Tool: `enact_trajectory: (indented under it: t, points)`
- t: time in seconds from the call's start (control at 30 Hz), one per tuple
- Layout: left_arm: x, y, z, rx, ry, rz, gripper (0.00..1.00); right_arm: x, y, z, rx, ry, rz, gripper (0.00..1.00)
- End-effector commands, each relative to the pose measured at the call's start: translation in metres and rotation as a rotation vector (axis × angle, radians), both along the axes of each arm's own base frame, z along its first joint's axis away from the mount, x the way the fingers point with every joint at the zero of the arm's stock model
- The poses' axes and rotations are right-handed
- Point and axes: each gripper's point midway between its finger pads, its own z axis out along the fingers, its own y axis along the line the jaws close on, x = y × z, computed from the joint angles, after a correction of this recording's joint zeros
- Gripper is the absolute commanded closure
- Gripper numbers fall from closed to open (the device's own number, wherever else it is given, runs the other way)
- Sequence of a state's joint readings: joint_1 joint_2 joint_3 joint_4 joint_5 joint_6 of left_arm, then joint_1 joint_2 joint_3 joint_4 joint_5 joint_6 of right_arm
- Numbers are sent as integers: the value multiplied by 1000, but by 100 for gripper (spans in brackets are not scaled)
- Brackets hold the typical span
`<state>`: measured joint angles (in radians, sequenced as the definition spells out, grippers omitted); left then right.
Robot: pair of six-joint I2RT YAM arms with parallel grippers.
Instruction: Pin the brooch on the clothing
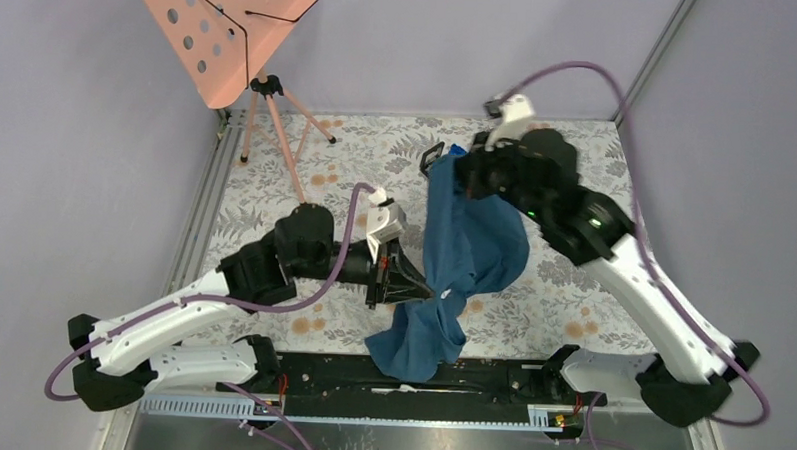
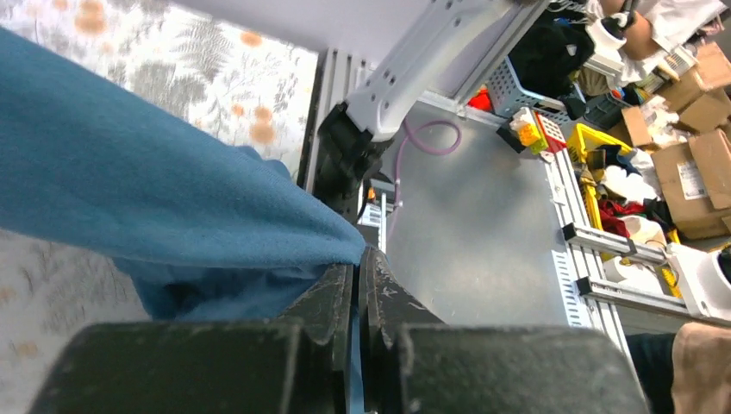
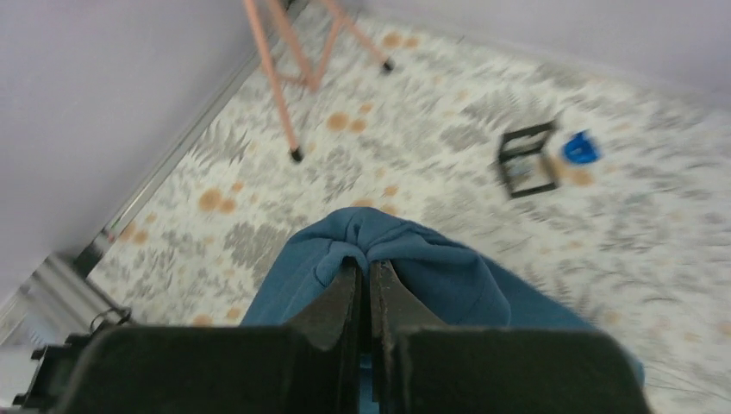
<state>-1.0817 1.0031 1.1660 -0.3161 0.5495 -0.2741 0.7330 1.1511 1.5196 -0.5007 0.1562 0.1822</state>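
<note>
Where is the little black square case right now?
In the right wrist view, the black case lies on the floral table cover, just left of the small blue object; from above, it sits at the far side, beside the lifted T-shirt.

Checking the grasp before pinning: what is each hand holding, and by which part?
Both hold the T-shirt: the left hand pinches a side edge, the right hand a bunched fold at its far end.
</note>
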Motion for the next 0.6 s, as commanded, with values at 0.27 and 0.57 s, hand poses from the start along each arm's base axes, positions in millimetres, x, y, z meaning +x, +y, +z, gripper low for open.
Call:
enact_trajectory:
  t: [0.27,0.57]
  points:
    - [79,64,-198,73,415,799,73,5,170,-150,-71,352,353,82]
    - [88,107,-211,152,349,955,17,-10,140,-149,-66,344,262,24]
